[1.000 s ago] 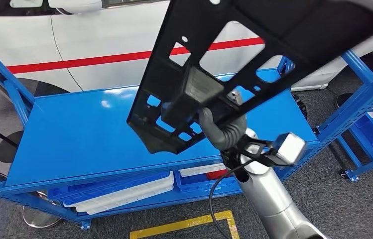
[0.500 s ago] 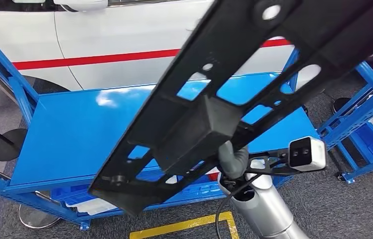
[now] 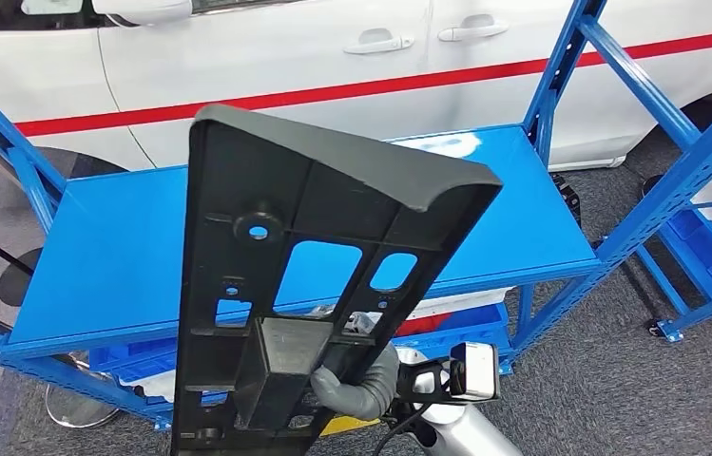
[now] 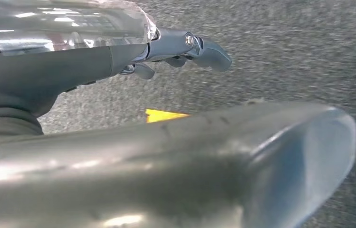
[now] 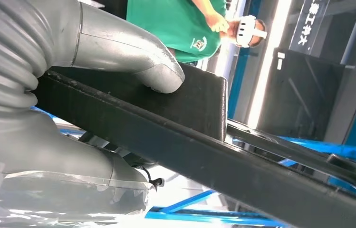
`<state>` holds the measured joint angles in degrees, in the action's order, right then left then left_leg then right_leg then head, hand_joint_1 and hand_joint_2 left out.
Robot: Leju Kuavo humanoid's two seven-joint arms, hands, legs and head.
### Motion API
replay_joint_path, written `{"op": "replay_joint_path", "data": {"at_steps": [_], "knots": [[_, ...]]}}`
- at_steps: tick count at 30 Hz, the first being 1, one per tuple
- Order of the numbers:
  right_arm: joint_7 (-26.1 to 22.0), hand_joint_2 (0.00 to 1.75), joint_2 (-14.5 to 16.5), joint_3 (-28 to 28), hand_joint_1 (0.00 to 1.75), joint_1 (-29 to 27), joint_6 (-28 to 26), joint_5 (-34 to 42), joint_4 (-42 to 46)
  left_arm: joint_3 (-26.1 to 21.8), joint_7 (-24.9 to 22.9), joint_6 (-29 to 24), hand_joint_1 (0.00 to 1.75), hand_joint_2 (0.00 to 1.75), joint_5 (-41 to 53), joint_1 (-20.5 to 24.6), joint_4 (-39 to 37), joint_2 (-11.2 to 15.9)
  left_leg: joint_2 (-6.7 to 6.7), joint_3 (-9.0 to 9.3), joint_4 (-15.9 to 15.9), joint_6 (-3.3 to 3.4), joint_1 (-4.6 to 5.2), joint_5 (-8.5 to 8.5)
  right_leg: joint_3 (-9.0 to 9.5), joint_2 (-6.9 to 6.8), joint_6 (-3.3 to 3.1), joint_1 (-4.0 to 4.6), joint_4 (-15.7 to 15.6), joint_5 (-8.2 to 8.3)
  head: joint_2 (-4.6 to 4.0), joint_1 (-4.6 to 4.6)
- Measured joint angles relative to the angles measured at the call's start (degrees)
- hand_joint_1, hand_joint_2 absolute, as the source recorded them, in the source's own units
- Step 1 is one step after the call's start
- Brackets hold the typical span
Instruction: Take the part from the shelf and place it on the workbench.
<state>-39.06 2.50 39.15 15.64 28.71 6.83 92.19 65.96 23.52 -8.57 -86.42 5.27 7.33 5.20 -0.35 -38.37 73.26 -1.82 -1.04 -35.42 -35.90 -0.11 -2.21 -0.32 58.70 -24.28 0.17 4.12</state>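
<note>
Below, bins point(image 3: 447, 344) perhaps holding trays, right hand point(image 3: 356, 385) gripping part point(image 3: 304, 285)

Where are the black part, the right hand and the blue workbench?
black part point(image 3: 266, 204): head view, upper face by the round hole
right hand point(image 3: 356, 389): head view, grey thumb
blue workbench point(image 3: 114, 256): head view, bare top

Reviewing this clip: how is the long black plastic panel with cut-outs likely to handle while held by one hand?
The long black plastic panel probably stays stiff: its ribbed, flanged body shows no sag. It looks light for its size, given the large cut-outs. Since the right hand grips only the boxy block near its lower end, it may swing or twist easily.
</note>
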Motion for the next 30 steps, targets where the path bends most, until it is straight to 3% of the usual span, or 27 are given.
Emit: {"op": "replay_joint_path", "data": {"at_steps": [1,2,5,7,9,10,12,14,15,16,17,18,19,21,22,24,26,28,30], "knots": [[0.0,1.75,0.0,0.0,1.73,-0.3,0.0,0.0,-0.2,0.0,-0.2,0.0,0.0,0.0,0.0,0.0,0.0,0.0,0.0,0.42,0.7,0.03,0.01,-0.21,-0.51,-0.02,0.0,0.13,0.0,0.4,0.0,0.01],[0.0,1.75,0.0,0.0,1.73,-0.5,0.1,0.2,-0.3,0.0,-0.4,-0.1,0.0,0.0,0.0,-0.1,0.0,0.0,0.0,2.03,-1.1,0.17,0.02,0.64,-0.99,-0.02,0.02,0.22,0.1,0.8,0.0,0.01],[0.0,1.75,0.2,-0.2,1.73,-1.0,0.6,0.3,-0.1,0.2,-1.3,-0.4,0.0,0.0,0.0,0.0,0.0,0.2,-0.01,9.71,-13.2,1.11,0.36,4.15,-1.94,0.03,0.44,0.44,0.1,2.03,0.0,0.01],[0.0,1.75,0.5,-0.5,1.73,-1.3,0.4,-0.3,0.6,0.4,-2.0,-0.5,0.0,0.0,0.0,0.0,0.0,0.3,-0.01,11.3,-16.5,1.67,0.82,4.86,-2.15,0.01,1.11,0.38,0.1,2.84,0.0,0.0],[0.0,1.75,1.0,-0.7,1.73,-1.4,-0.4,-0.9,1.5,0.6,-2.6,-0.6,0.0,0.0,0.0,-0.1,0.0,0.4,0.1,10.87,-16.5,2.15,0.9,5.92,-2.27,0.05,1.82,0.25,-0.1,3.49,0.0,-0.01],[0.0,1.75,1.2,-0.8,1.73,-1.5,-1.2,-1.1,1.9,0.7,-2.9,-0.7,0.0,0.0,0.0,-0.2,0.0,0.5,0.24,10.57,-16.7,2.47,0.79,6.58,-2.54,0.1,2.16,0.18,0.2,2.98,0.0,-0.01],[0.0,1.75,1.7,-0.9,1.73,-1.6,-3.1,-1.4,2.7,0.9,-3.3,-1.0,0.0,0.0,0.0,-0.1,-0.1,0.5,0.54,9.5,-17.0,3.11,0.45,8.05,-3.81,0.2,2.73,0.06,3.4,-1.1,0.0,-0.01],[0.0,1.75,2.0,-1.1,1.73,-1.7,-4.8,-1.5,3.6,1.3,-3.5,-1.1,0.0,0.0,0.0,-0.1,-0.1,0.5,0.68,7.92,-16.9,3.37,0.48,9.24,-5.61,0.2,3.25,-0.22,10.5,-6.87,0.0,-0.01],[0.0,1.75,2.3,-1.2,1.73,-1.8,-5.5,-1.5,4.0,1.5,-3.6,-1.2,0.0,0.0,0.0,-0.2,-0.1,0.5,0.74,7.01,-16.7,3.31,0.47,9.8,-6.08,0.18,3.51,-0.37,13.9,-8.35,0.0,-0.01],[0.0,1.75,2.5,-1.3,1.73,-1.8,-6.1,-1.7,4.3,1.7,-3.7,-1.2,0.0,0.0,0.0,-0.2,-0.1,0.5,0.8,6.09,-16.5,3.2,0.45,10.32,-5.83,0.17,3.73,-0.53,15.8,-8.48,0.0,-0.01],[0.0,1.75,2.9,-1.3,1.73,-1.8,-6.8,-2.0,4.5,1.8,-3.7,-1.1,0.0,0.0,0.0,-0.2,-0.1,0.5,0.85,5.21,-16.3,3.03,0.42,10.77,-4.6,0.15,3.89,-0.71,15.7,-7.48,0.0,-0.01],[0.0,1.75,3.4,-1.4,1.73,-1.6,-7.7,-2.4,4.6,2.0,-3.7,-1.1,0.0,0.0,0.0,-0.2,-0.1,0.5,0.87,4.38,-15.9,2.81,0.37,11.16,-2.36,0.13,3.98,-0.89,13.6,-6.03,0.0,-0.01],[0.0,1.75,3.9,-1.4,1.73,-1.4,-8.9,-3.0,4.7,2.2,-3.7,-1.0,0.0,0.0,0.0,-0.2,-0.2,0.5,0.88,3.68,-15.5,2.56,0.33,11.48,0.58,0.12,3.98,-1.04,10.1,-5.1,0.0,-0.01],[0.0,1.75,5.0,-1.4,1.73,-0.6,-11.7,-4.2,5.2,2.7,-3.7,-0.8,0.0,0.0,0.1,0.0,-0.2,0.6,0.85,2.61,-14.8,1.93,0.39,12.03,5.56,0.19,3.53,-0.92,2.9,-5.38,0.0,-0.01],[0.0,1.75,5.5,-1.4,1.73,-0.1,-12.9,-4.5,5.6,3.0,-3.7,-0.7,0.0,0.0,0.1,0.0,-0.2,0.6,0.84,2.31,-14.6,1.55,0.43,12.36,6.69,0.26,3.14,-0.75,0.9,-5.94,0.0,0.01],[0.0,1.75,6.1,-1.4,1.73,0.6,-14.7,-4.7,6.4,3.6,-3.8,-0.5,0.0,0.0,0.1,0.1,-0.2,0.7,0.77,2.04,-14.7,0.71,0.35,13.21,6.5,0.29,2.07,-0.46,0.0,-5.7,0.0,0.01],[0.0,1.75,6.5,-1.6,1.73,1.0,-16.2,-5.0,7.5,4.3,-3.8,-0.3,0.0,0.0,0.2,0.0,-0.3,0.7,0.63,1.38,-13.8,0.1,0.07,11.89,5.74,0.06,0.96,-0.49,-0.3,-4.57,0.0,0.01],[0.0,1.75,6.8,-1.8,1.73,1.3,-18.2,-6.2,8.8,5.1,-3.8,-0.1,0.0,0.0,0.2,0.1,-0.3,0.9,0.56,-0.2,-8.9,-0.23,-0.13,6.76,4.46,-0.1,0.18,-0.47,-0.5,-3.25,0.0,0.02],[0.0,1.75,6.8,-1.6,1.73,1.7,-19.9,-7.5,9.3,5.9,-4.0,0.1,0.0,0.0,0.3,0.2,-0.3,1.1,0.57,-1.71,-1.6,-0.44,-0.14,2.16,2.75,-0.12,-0.07,-0.21,-0.4,-1.99,0.0,0.02]]}}
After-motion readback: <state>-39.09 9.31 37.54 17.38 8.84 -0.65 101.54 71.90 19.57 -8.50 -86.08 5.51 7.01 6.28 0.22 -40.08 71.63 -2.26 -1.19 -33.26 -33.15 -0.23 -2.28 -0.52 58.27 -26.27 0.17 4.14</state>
